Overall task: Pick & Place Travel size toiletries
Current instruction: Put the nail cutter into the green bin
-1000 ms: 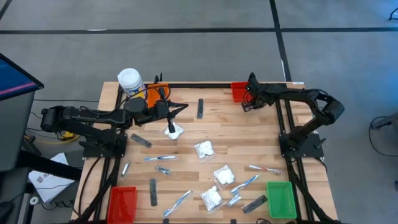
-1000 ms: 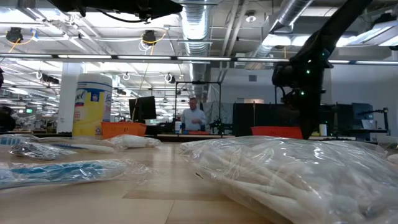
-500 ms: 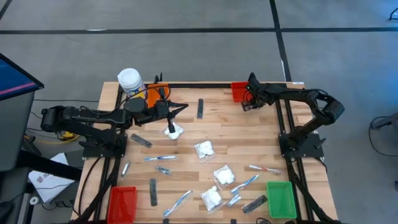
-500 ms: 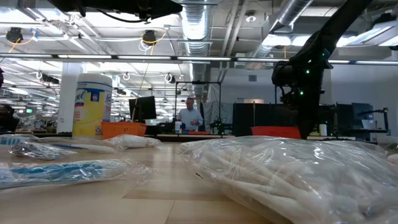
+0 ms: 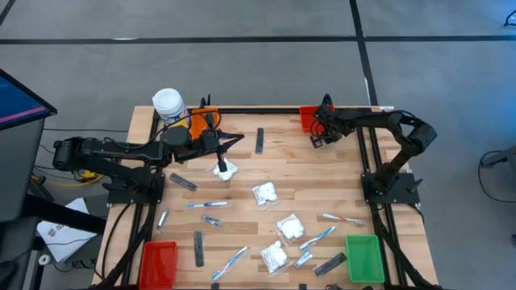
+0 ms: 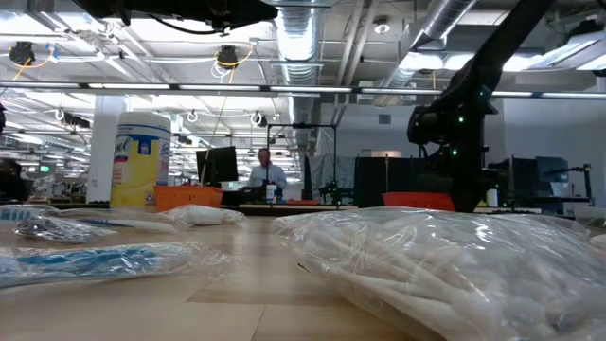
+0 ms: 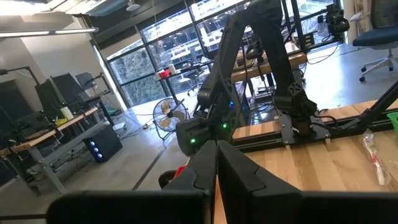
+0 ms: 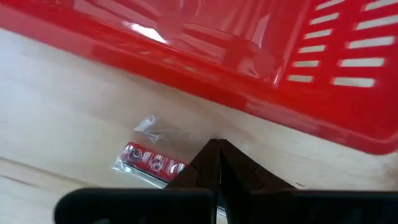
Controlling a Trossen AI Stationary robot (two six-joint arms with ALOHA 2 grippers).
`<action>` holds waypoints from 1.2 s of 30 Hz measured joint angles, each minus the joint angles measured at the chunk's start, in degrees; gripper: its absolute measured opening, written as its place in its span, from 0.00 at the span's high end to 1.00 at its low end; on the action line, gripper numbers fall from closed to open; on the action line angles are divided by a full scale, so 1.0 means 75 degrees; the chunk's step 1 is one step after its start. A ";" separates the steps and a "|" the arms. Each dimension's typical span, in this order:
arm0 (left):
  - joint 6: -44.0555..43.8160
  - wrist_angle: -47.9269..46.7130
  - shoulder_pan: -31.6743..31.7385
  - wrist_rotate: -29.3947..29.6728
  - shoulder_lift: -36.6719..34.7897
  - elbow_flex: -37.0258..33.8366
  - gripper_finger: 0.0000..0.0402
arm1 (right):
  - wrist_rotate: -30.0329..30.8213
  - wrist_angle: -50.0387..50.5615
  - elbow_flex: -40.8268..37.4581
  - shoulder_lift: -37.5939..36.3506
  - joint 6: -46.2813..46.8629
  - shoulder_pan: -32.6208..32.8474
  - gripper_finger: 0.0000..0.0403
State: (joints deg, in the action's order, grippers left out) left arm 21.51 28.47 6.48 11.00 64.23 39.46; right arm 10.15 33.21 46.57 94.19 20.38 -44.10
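Observation:
Travel size toiletries lie spread over the wooden table: white puffy packets (image 5: 264, 192), toothbrushes (image 5: 208, 205) and dark grey bars (image 5: 259, 140). A small clear sachet with red dots (image 8: 149, 157) lies flat beside the far red bin (image 5: 309, 118). My right gripper (image 5: 316, 139) points down, shut, its tips (image 8: 217, 146) at the sachet's edge next to the bin wall (image 8: 261, 93). My left gripper (image 5: 239, 138) is shut and empty. It hangs level above the table, over a white packet (image 5: 228, 170). My right gripper comes from above with shut fingers that stand at the near edge of the clear sachet (image 8: 180, 167). The fingers hide that spot, so I cannot tell whether they touch the sachet or the table.
An orange bin (image 5: 201, 118) and a white-capped yellow jar (image 5: 168, 103) stand at the far left. A red bin (image 5: 158, 264) sits at the near left corner and a green bin (image 5: 364, 258) at the near right. A big white packet (image 6: 445, 265) fills the low view.
My right gripper has sunk toward the table beside the far red bin and drifted a little toward the table's left, staying shut. A person in the room behind has walked to the left.

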 joint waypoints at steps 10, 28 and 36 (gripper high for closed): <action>0.0001 0.0000 -0.0003 -0.0010 0.0000 0.0000 0.98 | -0.1749 0.0657 0.0042 -0.0587 -0.0424 0.1445 1.00; -0.0163 0.0012 -0.0003 -0.0034 0.0000 0.0000 0.98 | -0.0141 0.1203 0.0694 -0.2555 0.1772 0.3137 1.00; -0.0163 -0.0003 -0.0003 -0.0028 0.0000 0.0000 0.98 | -0.0478 0.1769 0.0691 -0.1890 0.2238 0.3597 1.00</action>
State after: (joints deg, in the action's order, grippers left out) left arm 20.29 28.45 6.46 10.79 64.23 39.46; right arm 6.57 46.48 51.75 80.01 37.17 -17.12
